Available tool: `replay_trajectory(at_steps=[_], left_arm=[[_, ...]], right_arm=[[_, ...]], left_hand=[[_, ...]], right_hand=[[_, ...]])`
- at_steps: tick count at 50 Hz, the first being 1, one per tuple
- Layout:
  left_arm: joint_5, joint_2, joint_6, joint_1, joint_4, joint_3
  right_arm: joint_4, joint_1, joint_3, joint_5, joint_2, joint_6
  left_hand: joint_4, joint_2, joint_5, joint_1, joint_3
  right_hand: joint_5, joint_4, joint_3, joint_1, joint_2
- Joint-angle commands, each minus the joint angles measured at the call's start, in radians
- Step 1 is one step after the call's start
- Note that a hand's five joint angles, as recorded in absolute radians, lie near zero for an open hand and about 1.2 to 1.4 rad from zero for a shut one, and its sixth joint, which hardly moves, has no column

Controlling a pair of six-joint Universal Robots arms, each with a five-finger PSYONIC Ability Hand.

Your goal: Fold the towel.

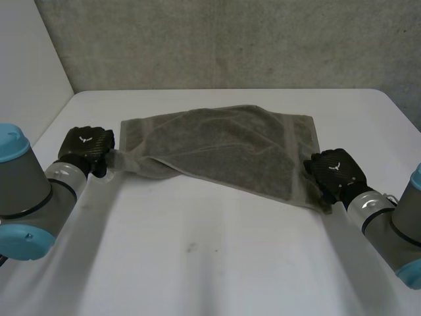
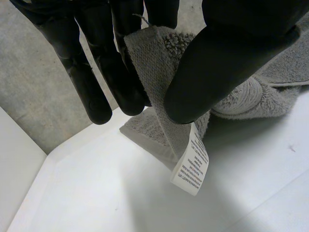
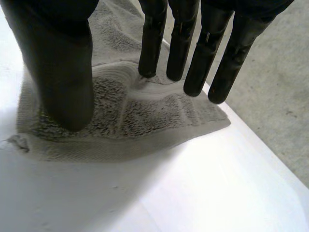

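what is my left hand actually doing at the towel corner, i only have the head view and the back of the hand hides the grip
observer: the left hand has the towel corner pinched between thumb and fingers, raised off the table.
operator: anything hanging off that corner
observer: yes, a white care label dangles just below the thumb.
operator: and the right hand, has it grabbed
observer: no, the right hand is open. Its straight fingertips press a small ripple into its towel corner, which lies flat on the table.
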Motion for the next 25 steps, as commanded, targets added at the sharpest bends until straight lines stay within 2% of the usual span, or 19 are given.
replay_trajectory(at_steps=[1,12,25], left_arm=[[0.0,-0.001,0.0,0.001,0.0,0.0],[0.0,-0.003,0.0,0.001,0.0,0.0],[0.0,-0.006,0.0,0.001,0.0,0.001]], right_arm=[[0.095,-0.002,-0.002,-0.002,-0.014,0.005],[0.135,0.001,-0.004,0.0,-0.009,0.016],[0.126,0.002,-0.059,-0.003,0.051,0.053]], left_hand=[[0.177,0.178,0.193,0.201,0.179],[0.177,0.178,0.193,0.201,0.179],[0.177,0.178,0.193,0.201,0.179]], right_hand=[[-0.065,-0.089,-0.092,-0.091,-0.1],[-0.038,-0.062,-0.065,-0.064,-0.073],[0.111,0.087,0.084,0.086,0.076]])
